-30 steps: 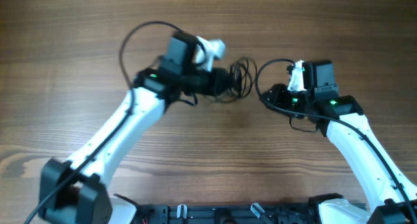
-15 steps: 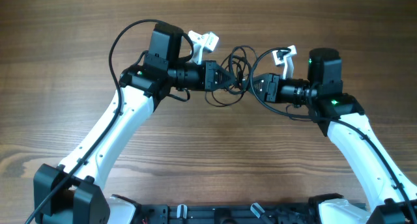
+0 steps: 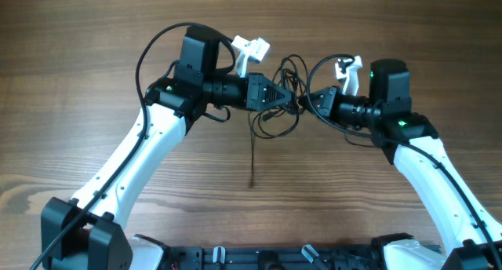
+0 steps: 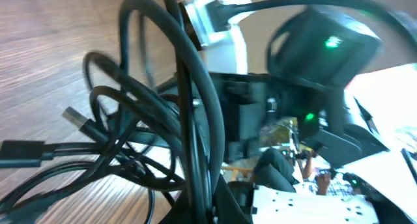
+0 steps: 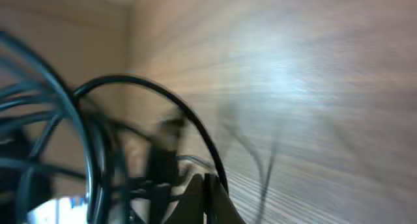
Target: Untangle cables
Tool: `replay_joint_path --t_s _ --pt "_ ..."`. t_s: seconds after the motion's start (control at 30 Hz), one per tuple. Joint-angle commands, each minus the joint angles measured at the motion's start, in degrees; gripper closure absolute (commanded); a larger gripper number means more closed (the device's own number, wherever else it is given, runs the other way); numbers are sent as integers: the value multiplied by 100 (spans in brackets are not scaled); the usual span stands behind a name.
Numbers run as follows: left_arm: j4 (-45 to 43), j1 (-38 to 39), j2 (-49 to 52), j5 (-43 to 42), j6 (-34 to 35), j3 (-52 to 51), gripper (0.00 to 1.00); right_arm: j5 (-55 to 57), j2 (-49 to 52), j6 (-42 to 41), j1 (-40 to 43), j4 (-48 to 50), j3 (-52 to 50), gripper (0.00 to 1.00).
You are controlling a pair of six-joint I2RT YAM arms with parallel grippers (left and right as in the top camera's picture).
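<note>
Right hand (image 3: 309, 99) has closed, apparently on the cables (image 3: 252, 152) the shut left hand (image 3: 288, 97) grips.

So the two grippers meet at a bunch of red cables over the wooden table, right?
No, the cables are black, not red; the overhead view shows it. The left gripper and right gripper do meet at them over the wooden table.

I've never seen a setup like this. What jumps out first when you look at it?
Two white robot arms, the left arm and the right arm, meet nose to nose over the far middle of the wooden table. Between their tips sits a messy knot of thin black cables, which both jaws seem to pinch. One loose strand trails straight back toward the near edge.
</note>
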State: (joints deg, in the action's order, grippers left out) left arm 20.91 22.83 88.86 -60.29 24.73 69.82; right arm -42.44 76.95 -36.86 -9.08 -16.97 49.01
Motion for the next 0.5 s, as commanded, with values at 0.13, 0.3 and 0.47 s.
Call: replay_joint_path --t_s 0.13,0.3,0.47 --pt "-59 13 -46 -402 -2 63 96 1613 48 -79 -28 -935 48 91" --pt "-28 -68 -48 -396 -33 63 96 2474 48 -197 -28 -1408 48 87" --pt "841 -396 -46 560 -358 63 94 3075 48 -417 -28 -1797 48 82"
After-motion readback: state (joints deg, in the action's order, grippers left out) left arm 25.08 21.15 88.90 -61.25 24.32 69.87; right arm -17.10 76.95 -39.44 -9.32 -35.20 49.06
